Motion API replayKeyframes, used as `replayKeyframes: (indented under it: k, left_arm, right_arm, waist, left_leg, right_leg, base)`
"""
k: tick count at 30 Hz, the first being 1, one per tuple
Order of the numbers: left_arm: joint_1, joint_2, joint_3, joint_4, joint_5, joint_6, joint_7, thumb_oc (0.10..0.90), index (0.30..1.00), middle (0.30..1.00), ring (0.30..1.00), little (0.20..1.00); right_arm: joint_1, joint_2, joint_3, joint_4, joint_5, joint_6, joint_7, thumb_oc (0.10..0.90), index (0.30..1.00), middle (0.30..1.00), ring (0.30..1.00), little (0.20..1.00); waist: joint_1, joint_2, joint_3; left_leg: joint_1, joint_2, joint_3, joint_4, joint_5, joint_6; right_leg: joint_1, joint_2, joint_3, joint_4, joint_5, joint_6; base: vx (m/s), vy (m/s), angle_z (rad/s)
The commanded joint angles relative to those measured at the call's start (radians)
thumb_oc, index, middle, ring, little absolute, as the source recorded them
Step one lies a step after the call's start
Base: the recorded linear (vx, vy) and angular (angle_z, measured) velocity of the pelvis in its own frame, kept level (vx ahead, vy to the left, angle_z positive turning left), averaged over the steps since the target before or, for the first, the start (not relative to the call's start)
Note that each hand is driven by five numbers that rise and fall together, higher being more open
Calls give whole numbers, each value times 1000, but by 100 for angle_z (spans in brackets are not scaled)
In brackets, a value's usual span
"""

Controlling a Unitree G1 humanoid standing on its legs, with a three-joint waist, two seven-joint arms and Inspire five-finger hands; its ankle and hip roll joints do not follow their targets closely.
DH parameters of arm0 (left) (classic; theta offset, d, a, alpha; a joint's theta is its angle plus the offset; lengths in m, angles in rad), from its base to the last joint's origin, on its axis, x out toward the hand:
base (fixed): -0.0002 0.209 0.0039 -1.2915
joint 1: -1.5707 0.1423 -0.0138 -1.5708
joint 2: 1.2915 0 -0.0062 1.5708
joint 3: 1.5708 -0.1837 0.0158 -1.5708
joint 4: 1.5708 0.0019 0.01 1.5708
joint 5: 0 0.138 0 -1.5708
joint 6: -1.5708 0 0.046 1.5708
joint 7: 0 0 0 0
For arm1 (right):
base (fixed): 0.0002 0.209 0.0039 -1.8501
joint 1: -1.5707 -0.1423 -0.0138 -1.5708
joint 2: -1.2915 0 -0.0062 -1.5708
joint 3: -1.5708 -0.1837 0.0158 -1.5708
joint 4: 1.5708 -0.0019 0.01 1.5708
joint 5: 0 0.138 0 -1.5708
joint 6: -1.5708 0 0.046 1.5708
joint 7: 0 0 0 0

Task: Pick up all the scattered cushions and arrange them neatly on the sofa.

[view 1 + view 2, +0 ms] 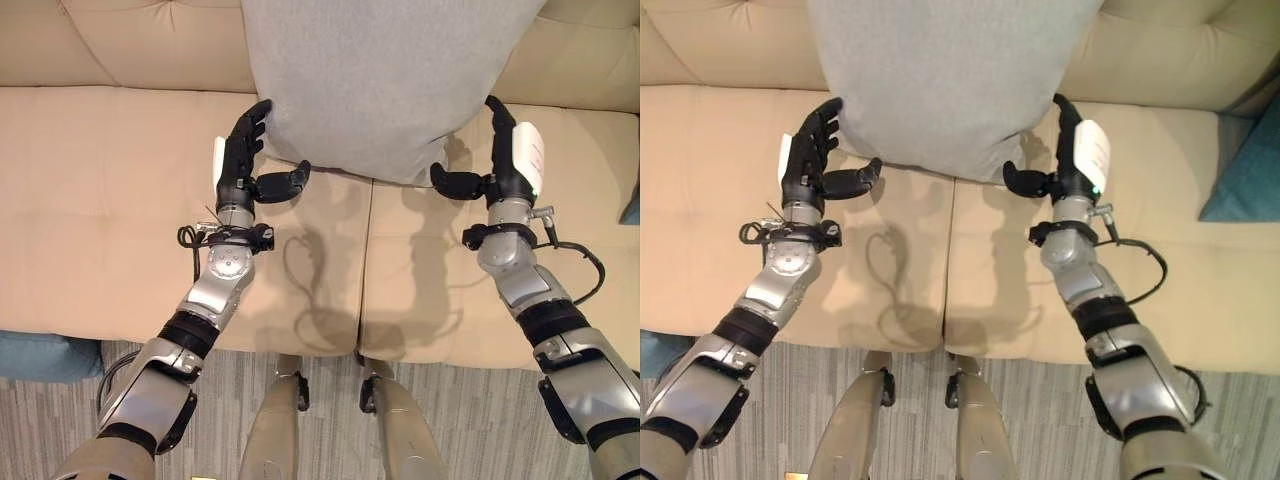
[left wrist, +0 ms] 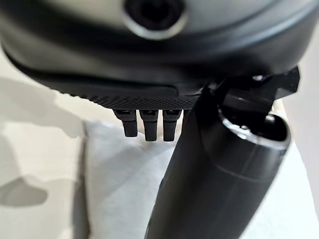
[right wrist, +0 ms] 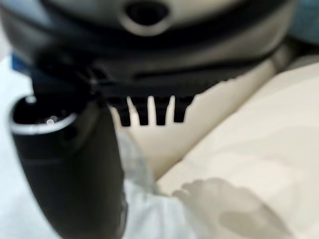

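A large grey cushion (image 1: 380, 80) stands upright at the middle of the beige sofa (image 1: 100, 200), leaning on the backrest with its lower edge on the seat. My left hand (image 1: 238, 160) is at the cushion's lower left corner, fingers straight, fingertips against its edge and thumb pointing under it. My right hand (image 1: 512, 155) mirrors it at the lower right corner, open, its thumb towards the cushion. The left wrist view shows the grey cushion (image 2: 119, 174) just past the straight fingers (image 2: 149, 124).
A teal cushion (image 1: 1245, 160) lies on the seat at the far right. Another blue-teal soft thing (image 1: 40, 355) shows low at the left, in front of the sofa on the grey striped carpet (image 1: 330, 420). Both seat halves are otherwise bare but for the grey cushion.
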Motion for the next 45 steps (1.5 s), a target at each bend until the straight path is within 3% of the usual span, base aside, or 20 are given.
replayKeyframes:
  k: [1,11,12,15,18,19,24,29,32,35,36,38,43,45]
  left_arm:
    - [94,-2,81,-9,-18,-83,-41,800,900,900,900,900]
    - [512,-8,264,-55,-7,-41,-165,800,900,900,900,900]
    - [595,-16,288,-38,14,-29,-192,800,900,900,900,900]
    - [656,-23,299,-1,36,-11,-216,800,900,900,900,900]
    - [739,-66,301,158,108,30,-251,800,900,900,900,900]
    - [739,-66,300,159,109,29,-251,800,900,900,900,900]
    - [782,-139,293,461,217,69,-267,800,900,900,900,900]
    - [762,-161,263,610,303,84,-260,800,900,900,900,900]
    - [742,-162,249,623,320,85,-255,800,900,900,900,900]
    - [727,-164,246,640,324,83,-251,800,900,900,900,900]
    - [721,-167,249,641,322,84,-253,800,900,900,900,900]
    - [721,-173,249,645,330,83,-256,800,900,900,900,900]
    - [717,-185,249,655,333,85,-260,800,900,900,900,900]
    - [698,-187,229,629,328,86,-258,800,900,900,900,900]
  right_arm:
    - [150,-25,-50,-56,-24,-71,7,800,900,900,900,900]
    - [540,80,-222,-145,69,-113,155,800,900,900,900,900]
    - [608,102,-242,-146,83,-118,189,800,900,900,900,900]
    - [656,122,-244,-129,87,-118,217,800,900,900,900,900]
    - [725,177,-228,-59,92,-118,275,800,900,900,900,900]
    - [725,177,-227,-59,92,-118,275,800,900,900,900,900]
    - [770,233,-149,86,67,-115,332,800,900,900,900,900]
    - [771,259,-123,209,88,-112,346,800,900,900,900,900]
    - [751,254,-106,278,89,-104,347,800,900,900,900,900]
    - [731,253,-96,314,89,-98,343,800,900,900,900,900]
    - [720,251,-93,341,84,-89,342,800,900,900,900,900]
    - [713,248,-89,360,71,-82,343,800,900,900,900,900]
    - [704,252,-89,397,55,-73,345,800,900,900,900,900]
    - [703,262,-102,422,68,-63,342,800,900,900,900,900]
  waist:
    - [19,-39,-174]
    - [20,-71,-248]
    - [22,-75,-264]
    - [26,-76,-279]
    - [35,-76,-311]
    - [35,-76,-310]
    - [47,-82,-345]
    - [50,-84,-328]
    - [51,-87,-313]
    - [52,-98,-300]
    - [48,-108,-298]
    - [39,-109,-308]
    - [20,-96,-328]
    - [-6,-83,-339]
  left_leg:
    - [111,-41,36,-10,-213,-61]
    - [226,-34,46,-10,-239,-52]
    - [260,-31,46,-10,-245,-49]
    - [295,-29,45,-10,-250,-47]
    - [367,-20,43,-9,-263,-44]
    - [369,-20,42,-9,-263,-44]
    - [454,-6,41,-1,-284,-46]
    - [454,6,29,36,-281,-61]
    - [409,6,30,99,-283,-70]
    - [387,-6,41,178,-334,-69]
    - [397,-8,62,232,-381,-63]
    - [427,4,87,285,-408,-62]
    - [527,4,110,264,-447,-65]
    - [570,10,159,179,-468,-58]
  right_leg:
    - [32,-59,16,-48,-2,80]
    - [185,-46,5,-116,1,85]
    - [223,-44,0,-121,-6,86]
    - [259,-42,-4,-119,-18,86]
    - [331,-31,-13,-105,-48,81]
    - [333,-31,-13,-106,-48,81]
    - [425,-12,-16,-109,-83,69]
    - [467,-3,-35,-133,-97,55]
    - [458,-11,-51,-148,-86,52]
    - [436,-30,-62,-145,-69,52]
    - [419,-47,-71,-145,-54,54]
    - [405,-56,-84,-144,-41,56]
    - [389,-59,-106,-136,-20,62]
    - [354,-76,-144,-121,-2,71]
  base:
    - [20,-17,4]
    - [57,-29,-1]
    - [75,-20,3]
    - [46,-21,5]
    - [37,-32,6]
    - [22,-28,10]
    - [42,-59,11]
    - [-44,-62,17]
    - [-147,-39,31]
    - [-212,-8,26]
    - [-186,29,-11]
    - [-160,42,-6]
    - [-60,56,32]
    - [-153,118,30]
